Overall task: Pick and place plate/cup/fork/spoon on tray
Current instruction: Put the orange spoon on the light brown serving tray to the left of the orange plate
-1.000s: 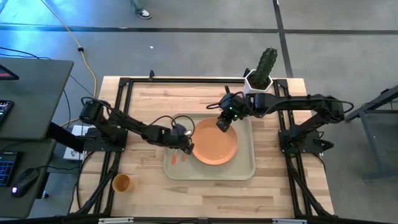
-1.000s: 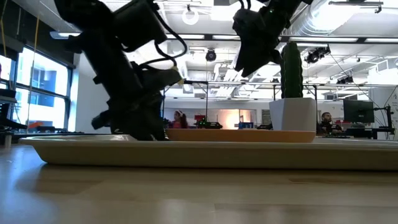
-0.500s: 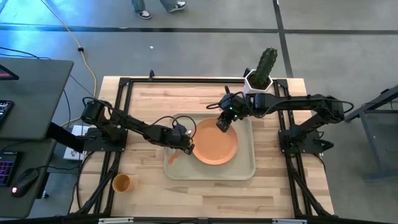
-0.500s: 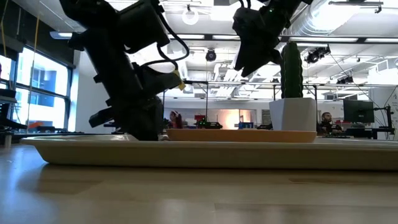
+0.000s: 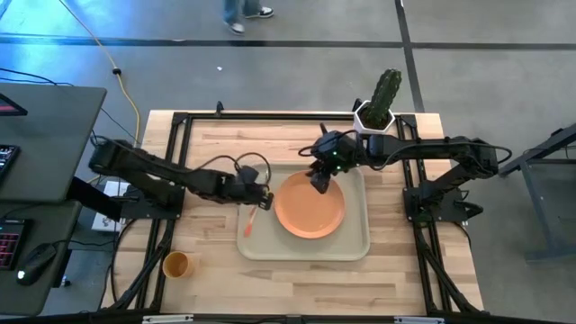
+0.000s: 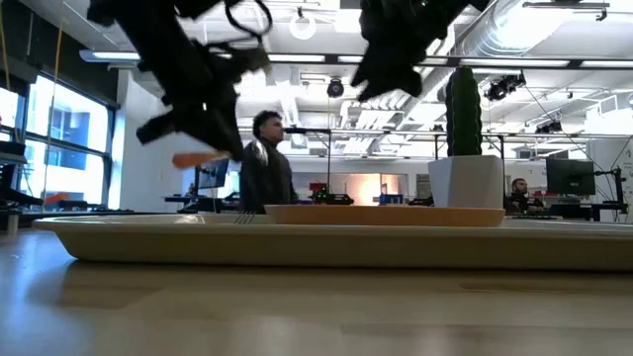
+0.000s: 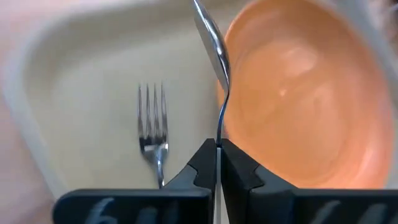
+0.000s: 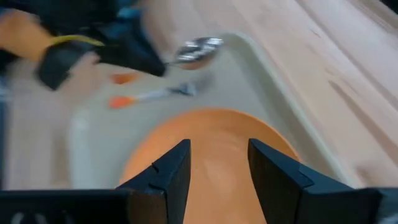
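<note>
1. Orange-yellow cup (image 5: 176, 265) is way out on the bare wood near the table's front left corner, well clear of the tray (image 5: 355, 247). Nobody's touching it.
2. Left gripper (image 5: 262, 197) is over the tray's left end with its fingers pinched fully together on the spoon (image 7: 211, 37). The low view shows the orange handle up in the air, so the spoon isn't resting on anything.
3. Fork (image 7: 153, 124) is lying flat on the tray floor, just left of the plate (image 5: 309, 205), which sits mid-tray.
4. Right gripper (image 5: 319, 179) hovers over the plate's far rim, fingers part open, holding nothing.
5. My read: we're mid spoon step. The next move is carrying the spoon up over the plate toward the right gripper, apparently to hand it across. After that only the cup is left to fetch.
</note>
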